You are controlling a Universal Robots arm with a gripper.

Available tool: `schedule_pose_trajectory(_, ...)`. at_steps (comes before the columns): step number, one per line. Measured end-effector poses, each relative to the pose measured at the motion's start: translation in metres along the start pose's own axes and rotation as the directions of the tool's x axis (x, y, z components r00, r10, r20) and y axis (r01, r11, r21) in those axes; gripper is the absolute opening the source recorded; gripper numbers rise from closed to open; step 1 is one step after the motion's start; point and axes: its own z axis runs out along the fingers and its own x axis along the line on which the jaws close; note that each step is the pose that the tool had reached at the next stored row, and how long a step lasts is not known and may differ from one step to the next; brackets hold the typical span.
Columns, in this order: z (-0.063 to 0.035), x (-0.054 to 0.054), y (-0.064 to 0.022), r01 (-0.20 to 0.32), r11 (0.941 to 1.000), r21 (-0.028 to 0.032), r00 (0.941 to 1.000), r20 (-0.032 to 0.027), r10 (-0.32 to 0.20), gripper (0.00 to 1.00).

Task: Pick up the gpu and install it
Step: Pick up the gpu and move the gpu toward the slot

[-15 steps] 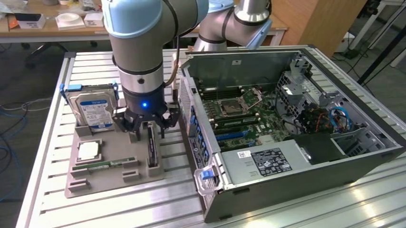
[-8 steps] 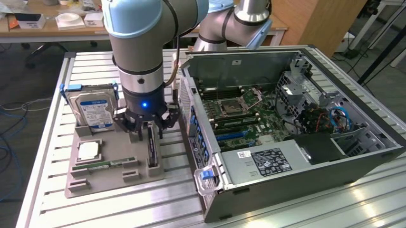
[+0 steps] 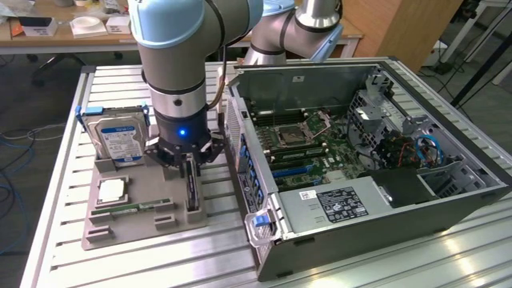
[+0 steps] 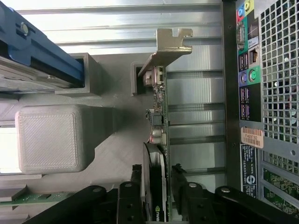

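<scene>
The gpu (image 3: 193, 193) stands on edge in a slot of the grey parts holder (image 3: 144, 228), next to the open computer case (image 3: 360, 162). In the wrist view the gpu (image 4: 159, 107) runs away from the camera, its silver bracket at the far end and its black cooler near the fingers. My gripper (image 3: 189, 171) has come down over the card's near end. Its gripper (image 4: 158, 175) is open, one black finger (image 4: 136, 172) on the cooler side and the other on the board side. A narrow gap shows on the board side.
On the holder also sit a silver hard drive (image 3: 120, 138) in a blue carrier, a square processor (image 3: 112, 191) and a green memory stick (image 3: 132, 208). The case's rear port panel (image 4: 247, 93) stands close beside the card. The slatted metal table (image 3: 64, 180) carries everything.
</scene>
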Motion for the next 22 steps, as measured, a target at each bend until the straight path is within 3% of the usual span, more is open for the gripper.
schedule_pose_trajectory(2,0.0000,0.0000,0.0000,0.000,1.0000,0.0000,1.0000,0.0000,0.000,0.33)
schedule_pose_trajectory(7,0.0000,0.0000,0.0000,0.000,1.0000,0.0000,1.0000,-0.0001,0.000,0.33)
schedule_pose_trajectory(10,0.0000,0.0000,0.0000,0.000,1.0000,0.0000,1.0000,0.0000,0.000,0.27)
schedule_pose_trajectory(22,0.0000,0.0000,0.0000,0.000,1.0000,0.0000,1.0000,-0.0001,0.000,0.26)
